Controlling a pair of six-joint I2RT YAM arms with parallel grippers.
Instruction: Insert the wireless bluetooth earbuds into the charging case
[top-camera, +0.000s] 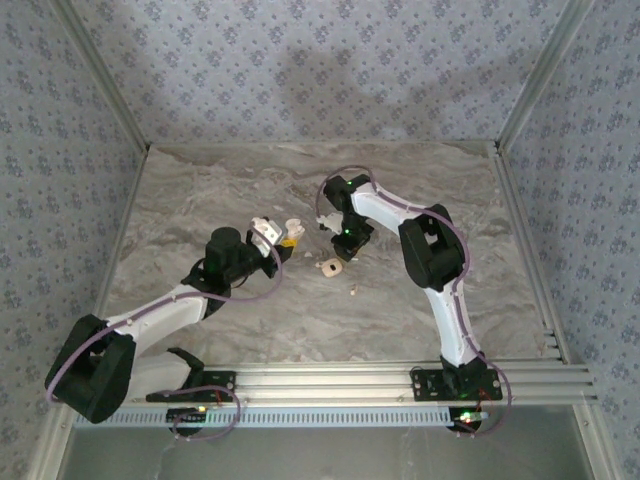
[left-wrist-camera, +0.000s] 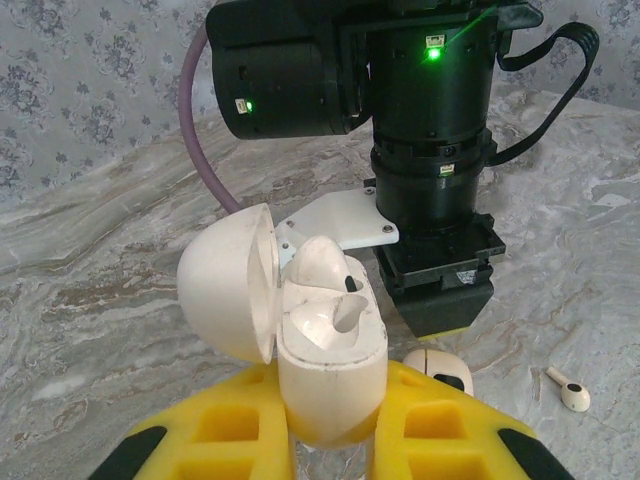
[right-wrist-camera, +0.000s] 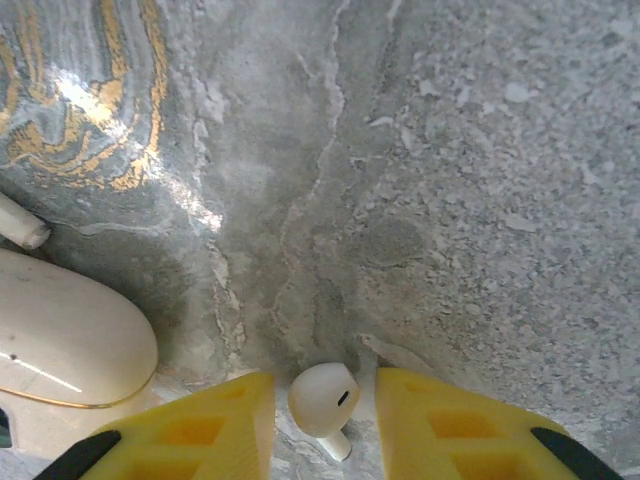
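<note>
My left claw (left-wrist-camera: 330, 425) is clamped on the case (left-wrist-camera: 330, 365), holding it upright with the lid swung open at 10 o'clock. The shell is hard, glossy and light, so I judge it slippery. The place to squeeze is the lower body under the seam, never the hinged lid. My right claw (right-wrist-camera: 325, 388) stands part open astride an earbud (right-wrist-camera: 322, 392) on the table (right-wrist-camera: 450, 200), pads not touching it. The earbud looks featherweight, smooth and rounded, likely to squirt out, so I should pinch the bulb gently. A second earbud (left-wrist-camera: 572, 392) lies at 4 o'clock from the case. I read no brand or writing anywhere.
</note>
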